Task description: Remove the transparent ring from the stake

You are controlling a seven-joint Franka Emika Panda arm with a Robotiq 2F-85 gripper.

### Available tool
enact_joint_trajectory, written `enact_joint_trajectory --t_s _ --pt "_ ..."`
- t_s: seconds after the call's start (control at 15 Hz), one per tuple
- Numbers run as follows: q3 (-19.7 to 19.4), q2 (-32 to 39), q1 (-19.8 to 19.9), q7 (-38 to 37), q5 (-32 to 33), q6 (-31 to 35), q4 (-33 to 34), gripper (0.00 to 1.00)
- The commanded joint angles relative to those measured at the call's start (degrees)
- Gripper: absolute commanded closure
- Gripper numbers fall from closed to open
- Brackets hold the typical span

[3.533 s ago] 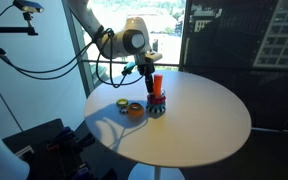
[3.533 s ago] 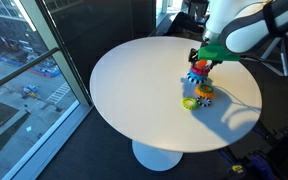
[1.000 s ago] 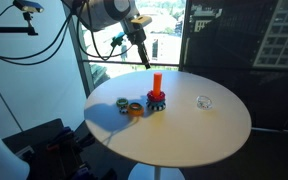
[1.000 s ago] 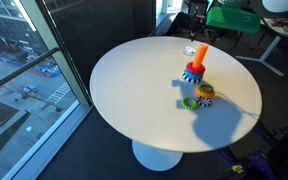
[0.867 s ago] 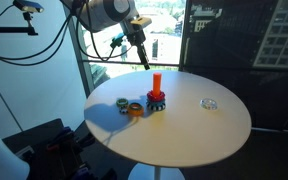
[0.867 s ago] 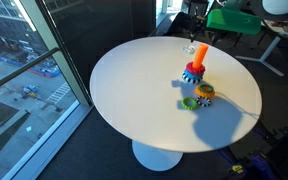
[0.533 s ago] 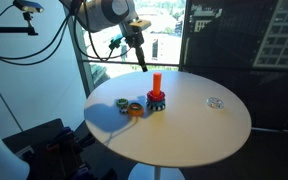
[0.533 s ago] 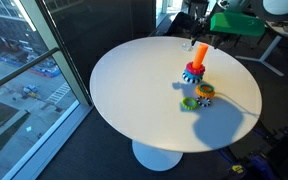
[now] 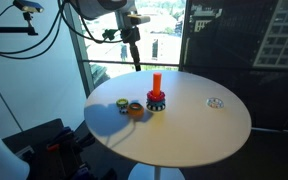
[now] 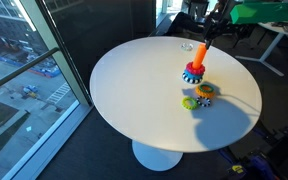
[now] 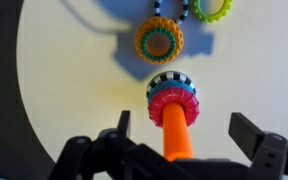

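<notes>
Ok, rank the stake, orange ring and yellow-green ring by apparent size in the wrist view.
The stake, though nearest the camera
The orange ring
The yellow-green ring, cut off by the frame, so last place unsure

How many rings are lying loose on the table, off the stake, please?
4. The orange ring and the yellow-green ring lie side by side near the stake; the transparent ring lies alone on the stake's other side. Another, striped black and white, lies by the first two.

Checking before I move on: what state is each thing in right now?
Stake: upright, rings around its foot.
Tool: open, empty, raised off the stake.
Clear ring: off the stake, flat on the table.
Orange ring: flat on table.
Green ring: flat on table.
Striped ring: on table.
</notes>
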State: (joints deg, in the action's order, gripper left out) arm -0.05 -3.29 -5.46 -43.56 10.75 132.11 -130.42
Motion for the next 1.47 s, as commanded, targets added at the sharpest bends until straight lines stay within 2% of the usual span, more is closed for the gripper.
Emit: enact_joint_trajectory --t_s 0.0,0.73,1.0,1.4 --pt "1.4 -3.2 1.4 4.9 -1.5 -7.9 0.9 0.00" --pt "3.6 -7.0 1.4 13.2 -2.8 -21.1 2.2 0.00" --pt "3.7 -7.8 1.4 15.9 -3.5 -22.8 2.5 0.00" --pt "3.4 -8.3 1.7 20.9 -6.6 -21.5 2.2 0.00"
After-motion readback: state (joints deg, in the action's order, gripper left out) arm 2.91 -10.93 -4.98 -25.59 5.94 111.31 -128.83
